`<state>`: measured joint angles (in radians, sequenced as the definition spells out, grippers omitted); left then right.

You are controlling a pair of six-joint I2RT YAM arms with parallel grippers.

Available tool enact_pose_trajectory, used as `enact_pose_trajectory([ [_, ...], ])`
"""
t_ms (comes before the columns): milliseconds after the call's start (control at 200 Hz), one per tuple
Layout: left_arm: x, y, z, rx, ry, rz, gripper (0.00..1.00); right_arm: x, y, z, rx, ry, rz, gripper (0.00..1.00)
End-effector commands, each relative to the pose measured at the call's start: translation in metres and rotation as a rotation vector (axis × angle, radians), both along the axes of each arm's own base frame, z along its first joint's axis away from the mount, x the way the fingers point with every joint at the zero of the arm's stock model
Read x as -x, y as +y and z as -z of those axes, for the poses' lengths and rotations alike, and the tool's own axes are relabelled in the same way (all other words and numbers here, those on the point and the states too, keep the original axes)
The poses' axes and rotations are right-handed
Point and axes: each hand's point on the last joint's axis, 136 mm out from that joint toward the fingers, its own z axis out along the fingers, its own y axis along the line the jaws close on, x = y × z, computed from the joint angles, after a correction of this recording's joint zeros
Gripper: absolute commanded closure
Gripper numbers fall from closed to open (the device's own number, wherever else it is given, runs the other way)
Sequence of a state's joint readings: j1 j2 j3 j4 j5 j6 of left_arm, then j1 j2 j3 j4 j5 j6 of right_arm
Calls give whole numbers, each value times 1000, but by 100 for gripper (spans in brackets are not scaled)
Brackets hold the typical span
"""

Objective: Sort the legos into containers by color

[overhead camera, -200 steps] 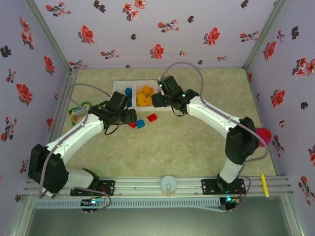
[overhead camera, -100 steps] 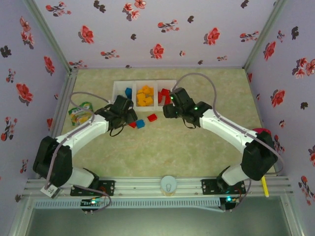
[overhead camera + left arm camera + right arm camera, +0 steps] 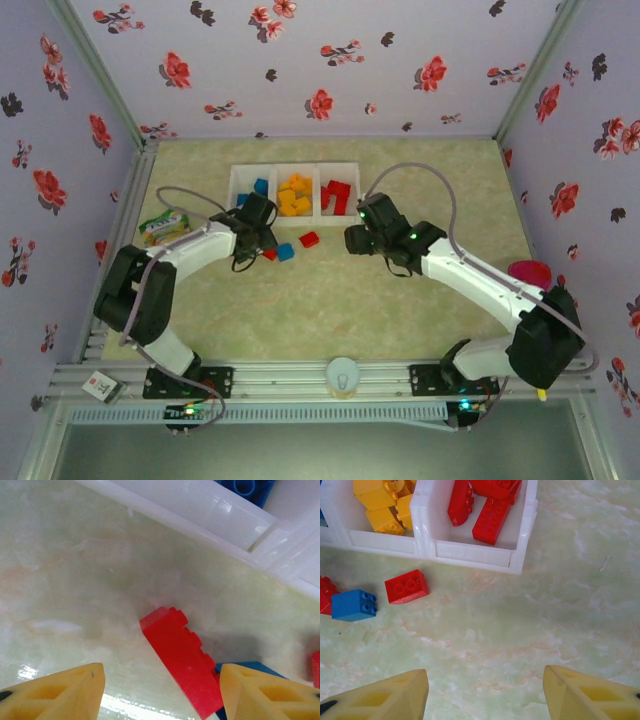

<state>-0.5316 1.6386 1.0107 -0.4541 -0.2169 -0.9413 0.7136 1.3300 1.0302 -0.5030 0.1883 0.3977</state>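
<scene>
— Left tool [image 3: 162, 680] first: how does it stand?

— Its yellow fingers [image 3: 55, 692] are parted and low over the counter [image 3: 65, 580], straddling a long red brick [image 3: 182, 665]. That brick lies flat and slantwise, close against one finger. I cannot tell whether they touch. The other finger stands well clear of it, so nothing is gripped.

— And the right tool [image 3: 485, 690]?

— Parted too, with nothing between its fingers. It hangs above bare counter, near the red end of the tray [image 3: 475, 555].

— Where are the legos?

— Most sit in the tray at the far side of the counter, which has three compartments in a row. Seen from above, the blue bricks [image 3: 260, 187] are in the left one, the yellow bricks [image 3: 294, 194] in the middle and the red bricks [image 3: 337, 193] in the right. Three lie loose on the counter just in front of the tray. They are the long red brick under the left tool, a blue brick [image 3: 286, 251] just beside it, and a small red brick [image 3: 309, 239] a little further right, apart from both.

— Anything else on the counter?

— A green snack packet [image 3: 165, 226] lies near the left wall, beside the left arm. A pink cup [image 3: 528, 270] stands by the right wall.
</scene>
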Motion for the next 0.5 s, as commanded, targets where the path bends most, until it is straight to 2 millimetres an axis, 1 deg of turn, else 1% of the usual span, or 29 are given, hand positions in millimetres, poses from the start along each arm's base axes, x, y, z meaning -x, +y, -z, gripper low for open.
enact_pose_trajectory([
  [0,-14,-1,0,0,-18,-20,38,5,-12,3,22,5,34,38],
  [180,-17,-4,9,-2,1,-11,43,5,-12,4,23,8,34,38],
  [330,-18,-4,13,-6,6,-10,53,5,-13,6,29,8,37,38],
  [495,-18,-4,19,-11,19,-6,58,5,-14,8,31,12,38,38],
])
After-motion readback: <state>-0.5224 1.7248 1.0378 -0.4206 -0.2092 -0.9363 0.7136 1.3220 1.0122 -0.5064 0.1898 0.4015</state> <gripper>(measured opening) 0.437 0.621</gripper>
